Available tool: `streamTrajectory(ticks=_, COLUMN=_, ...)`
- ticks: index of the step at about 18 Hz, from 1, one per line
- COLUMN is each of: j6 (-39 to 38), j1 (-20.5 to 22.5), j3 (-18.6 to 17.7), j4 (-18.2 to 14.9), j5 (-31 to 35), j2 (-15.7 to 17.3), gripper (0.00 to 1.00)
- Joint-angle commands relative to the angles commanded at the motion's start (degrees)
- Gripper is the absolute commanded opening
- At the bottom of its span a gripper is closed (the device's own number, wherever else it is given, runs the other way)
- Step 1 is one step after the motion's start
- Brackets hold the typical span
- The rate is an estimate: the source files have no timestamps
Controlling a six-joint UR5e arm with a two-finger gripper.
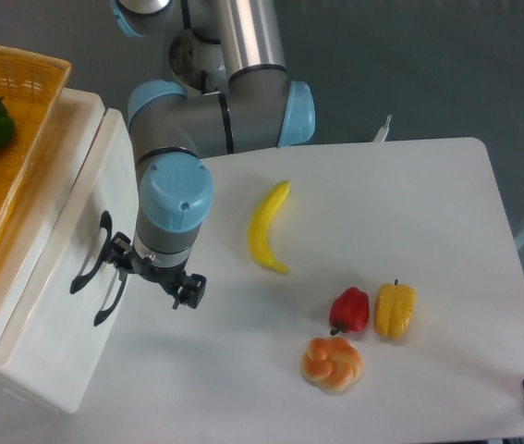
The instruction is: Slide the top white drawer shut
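Top white drawer [75,217] sits nearly flush, contents hidden.

Top white drawer [54,231] glossy plastic (black handle too); basket [17,111] woven; table [409,231] matt.

Lab setup: robot arm [234,102], bare white table [409,203], toy food [333,363].

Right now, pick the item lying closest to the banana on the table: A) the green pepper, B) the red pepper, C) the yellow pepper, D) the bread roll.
B: the red pepper lies just below and right of the banana, nearer than the yellow pepper or the bread roll.
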Motion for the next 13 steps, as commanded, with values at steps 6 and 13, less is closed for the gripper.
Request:
streamTrajectory(ticks=6, j6=0.09, j1=0.0, j3=0.0, j4=0.0, j5=0.09, j2=0.0, gripper=1.0)
streamTrajectory(ticks=13, j6=0.61, j1=1.14, j3=0.44, j4=0.0, j5=0.52, j2=0.0, gripper=1.0)
